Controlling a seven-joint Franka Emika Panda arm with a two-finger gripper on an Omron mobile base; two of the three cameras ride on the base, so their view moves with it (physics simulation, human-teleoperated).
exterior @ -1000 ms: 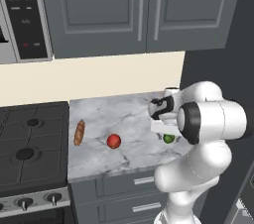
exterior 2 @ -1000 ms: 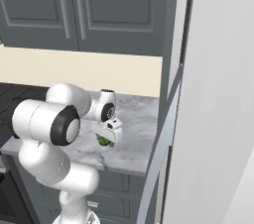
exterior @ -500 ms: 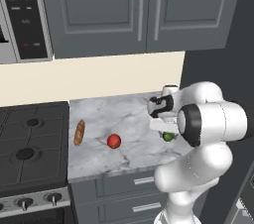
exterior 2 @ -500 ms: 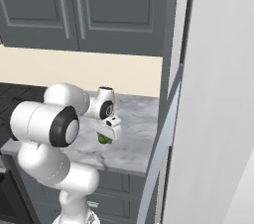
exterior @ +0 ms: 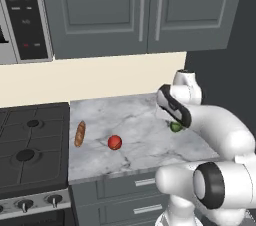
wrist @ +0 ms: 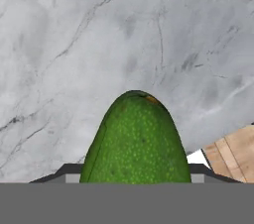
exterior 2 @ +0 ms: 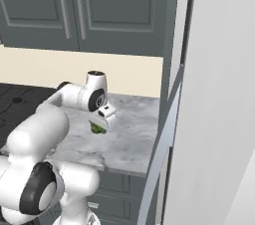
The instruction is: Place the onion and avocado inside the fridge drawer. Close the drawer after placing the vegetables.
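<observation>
I saw the big grey cupboards up on the wall. On the right stood the tall white fridge side, very close to my right camera. Below the cupboards was the marble surface, and grey drawers sat under it. To the left of the surface was the black stove with its round burners. A microwave hung above the stove.

My white arm reached over the right end of the surface. Its pincer pointed down at the marble there.

The small brown bread loaf lay near the stove edge. The onion was a red ball. It sat on the surface just to the right of the bread, well apart from the arm.

The avocado was dark green with tiny pale dots. It sat right between the pincer's tips in my hand camera. In the left camera I saw it peeking out under the hand, low by the marble. The pincer was squeezed closed on the avocado. I could not tell if the avocado touched the surface or was just above it.
</observation>
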